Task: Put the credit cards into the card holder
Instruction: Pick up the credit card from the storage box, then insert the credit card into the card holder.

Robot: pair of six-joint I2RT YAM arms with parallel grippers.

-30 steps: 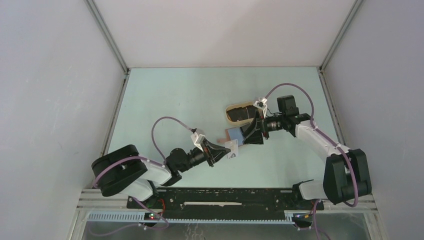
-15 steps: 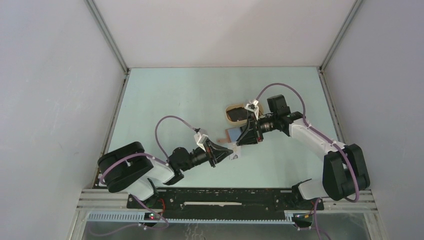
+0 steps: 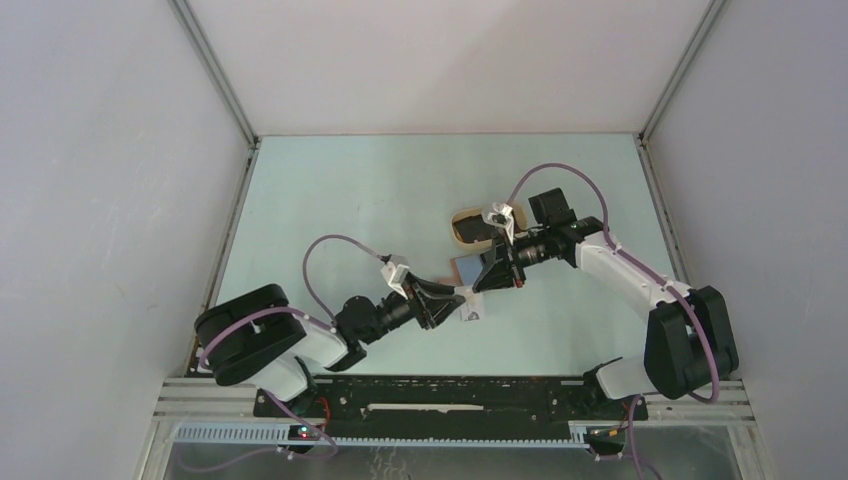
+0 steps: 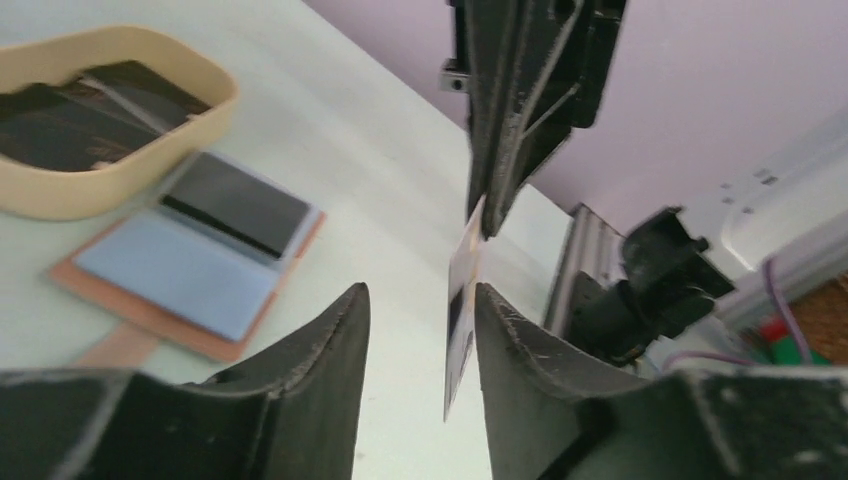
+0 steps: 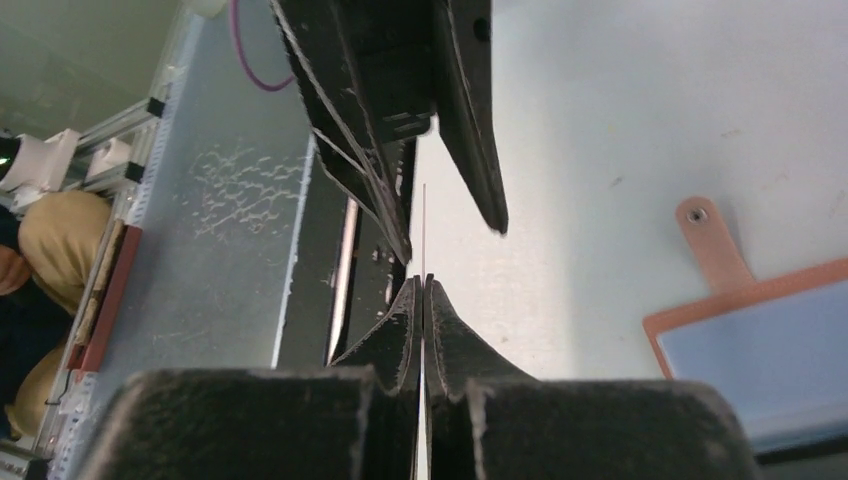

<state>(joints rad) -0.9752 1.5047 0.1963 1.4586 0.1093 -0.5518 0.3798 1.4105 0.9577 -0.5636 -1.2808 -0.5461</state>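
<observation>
Since a second ago the right gripper (image 5: 422,300) has clamped shut on the credit card (image 4: 462,300) while the left gripper (image 4: 415,310) has half-opened off it, seemingly a handover to regrip it for the open card holder (image 3: 461,268) lying on the table at the card's twelve o'clock.

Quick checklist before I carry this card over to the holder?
1. Grip: right pincer shut on thin white card: ok.
2. Release: left pincer open: ok.
3. Card free of left fingers: cannot tell, it hangs close beside one.
4. Target: reddish-brown leather card holder lying open on the table, bluish pocket facing up: ok.
</observation>
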